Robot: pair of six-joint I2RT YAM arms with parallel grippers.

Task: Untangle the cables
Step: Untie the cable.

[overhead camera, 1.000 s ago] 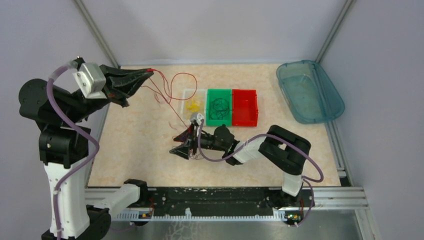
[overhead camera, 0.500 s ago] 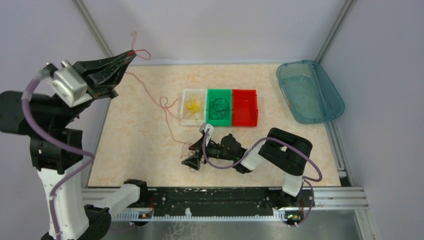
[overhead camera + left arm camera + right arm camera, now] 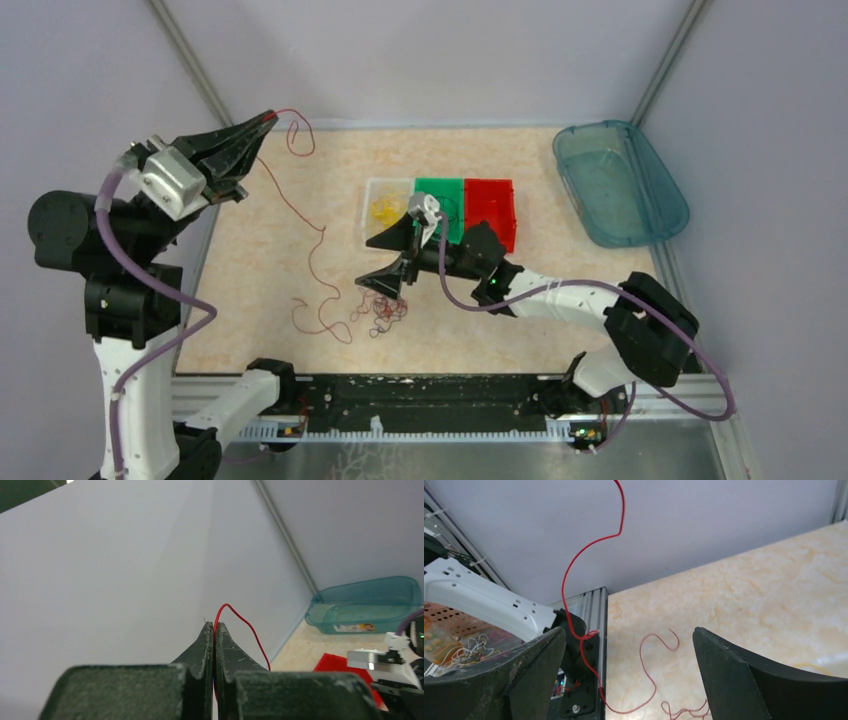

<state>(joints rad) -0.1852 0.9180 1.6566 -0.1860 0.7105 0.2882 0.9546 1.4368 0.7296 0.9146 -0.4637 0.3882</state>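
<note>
Red cable (image 3: 250, 630) between left pincer (image 3: 215, 626) tips

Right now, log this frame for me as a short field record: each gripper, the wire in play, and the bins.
left gripper: shut on red wire, held high at the far left
red wire: hangs from the left gripper, lower end on the table
right gripper: open, holding nothing
red wire pile: loose on the table, below the right gripper
clear bin: yellow wires
green bin: partly hidden
red bin: beside the green bin
</note>
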